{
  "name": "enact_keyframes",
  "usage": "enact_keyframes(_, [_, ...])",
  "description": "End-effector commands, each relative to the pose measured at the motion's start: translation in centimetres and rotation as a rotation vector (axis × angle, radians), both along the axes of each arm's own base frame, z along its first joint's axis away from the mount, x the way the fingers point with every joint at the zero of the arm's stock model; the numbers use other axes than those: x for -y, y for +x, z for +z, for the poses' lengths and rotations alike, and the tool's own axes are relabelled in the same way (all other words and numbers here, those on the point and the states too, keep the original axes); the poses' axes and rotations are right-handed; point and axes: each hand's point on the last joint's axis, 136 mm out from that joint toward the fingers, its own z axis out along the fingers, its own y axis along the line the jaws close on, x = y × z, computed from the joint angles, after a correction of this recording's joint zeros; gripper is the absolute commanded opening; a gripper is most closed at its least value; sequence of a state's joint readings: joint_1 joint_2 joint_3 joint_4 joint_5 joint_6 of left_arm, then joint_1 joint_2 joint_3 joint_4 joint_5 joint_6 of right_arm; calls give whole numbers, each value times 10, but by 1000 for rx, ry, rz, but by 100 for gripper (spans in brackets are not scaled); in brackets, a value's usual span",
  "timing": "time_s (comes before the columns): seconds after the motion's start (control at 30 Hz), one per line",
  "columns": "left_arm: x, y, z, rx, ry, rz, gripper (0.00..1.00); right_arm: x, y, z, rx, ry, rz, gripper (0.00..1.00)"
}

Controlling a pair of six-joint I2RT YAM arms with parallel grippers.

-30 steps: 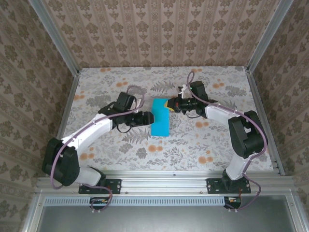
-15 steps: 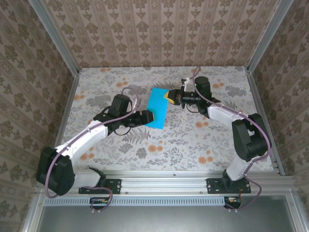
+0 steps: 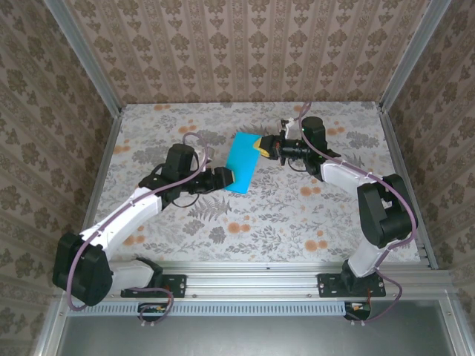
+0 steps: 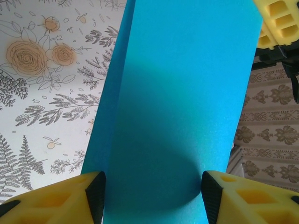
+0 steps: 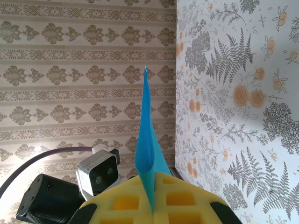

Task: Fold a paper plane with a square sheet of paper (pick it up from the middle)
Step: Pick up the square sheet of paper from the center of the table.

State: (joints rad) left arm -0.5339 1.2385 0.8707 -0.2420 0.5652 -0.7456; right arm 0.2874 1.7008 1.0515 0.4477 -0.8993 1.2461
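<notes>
Top external view: flowered bench [image 3: 312, 215] with a blue paper [image 3: 242, 162], folded to a long strip, held tilted above its middle. Right end effector [image 3: 260, 146] pinches the paper's far end, seen edge-on between its pads in the right wrist view. Left end effector [image 3: 229, 177] stands wide, the near end lying between its fingers [image 4: 56, 200]

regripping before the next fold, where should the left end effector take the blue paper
Probably its near short end, from the left, clamping the two flat faces: the blue paper is a thin strip, and the right end effector pinches its far end.
</notes>
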Motion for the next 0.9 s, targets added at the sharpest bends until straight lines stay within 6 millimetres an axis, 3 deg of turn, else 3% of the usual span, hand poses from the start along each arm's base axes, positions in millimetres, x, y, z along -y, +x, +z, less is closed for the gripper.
enact_keyframes(0.0, [-3, -2, 13, 15, -20, -10, 59, 2, -8, 15, 41, 22, 20, 1])
enact_keyframes(0.23, [-3, 1, 30, 44, -53, -31, 64, 1, -10, 18, 50, 33, 40, 1])
enact_keyframes(0.47, [4, 0, 42, 47, -97, -80, 62, 1, -12, 24, 60, 37, 45, 1])
enact_keyframes(0.6, [4, -1, 43, 42, -90, -84, 56, 1, -12, 23, 60, 35, 41, 1])
enact_keyframes(0.87, [-5, -5, 32, 6, -27, -66, 32, 1, -10, 20, 59, 29, 41, 1])
